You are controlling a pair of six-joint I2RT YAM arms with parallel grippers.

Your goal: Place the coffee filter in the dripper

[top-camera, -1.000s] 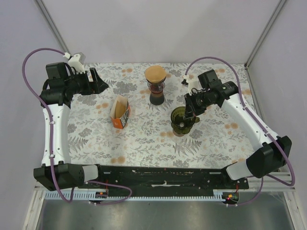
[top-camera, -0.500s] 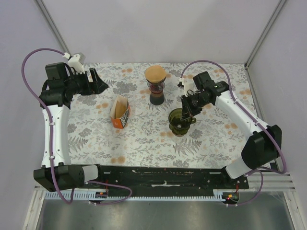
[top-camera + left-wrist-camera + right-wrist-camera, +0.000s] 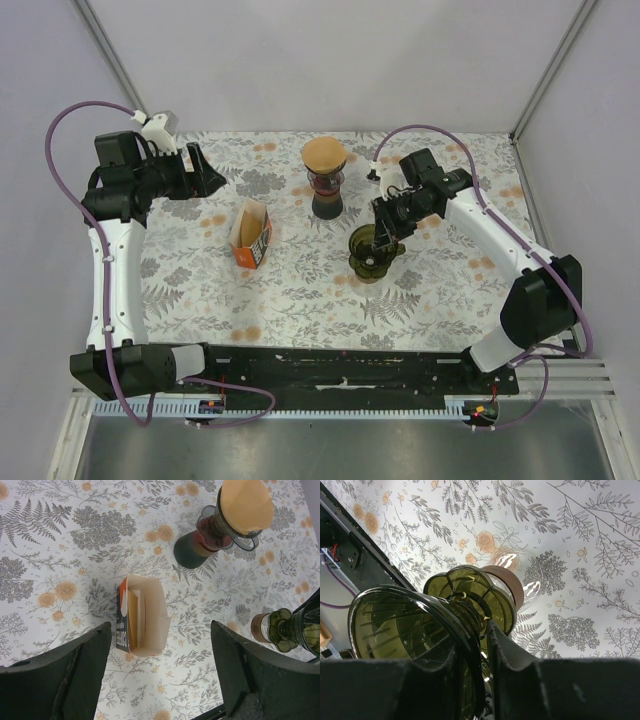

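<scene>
Now, left gripper (image 3: pixel 208 170): held above the far left of the flowered table (image 3: pixel 300 290), jaws spread wide with nothing between them; in the left wrist view its two dark fingers (image 3: pixel 65 675) frame the things below
Box (image 3: pixel 250 235): orange and white carton standing on the table, right of the left gripper and nearer the arm bases; its top is open and pale sheets stand upright inside
Filter (image 3: pixel 325 153): tan paper cone seated in the back dripper, mouth upward and filling the rim
Back dripper (image 3: pixel 215 530): clear glass with a small handle, on a dark stand (image 3: pixel 327 205) at the far middle of the table, right of the box and well apart from it
Green dripper (image 3: pixel 368 250): dark green glass funnel on a clear glass carafe, nearer the arm bases than the stand and a little to its right, near it but not touching; the right wrist view shows its ribbed inside, a scalloped flange and a brown collar below
Right gripper (image 3: pixel 384 236): reaching in from the right, down at the green dripper's right rim; jaws nearly together, with one finger (image 3: pixel 395 690) on each side of the rim wall and the glass between them; I cannot tell whether they are pressing on the glass or just standing beside it
</scene>
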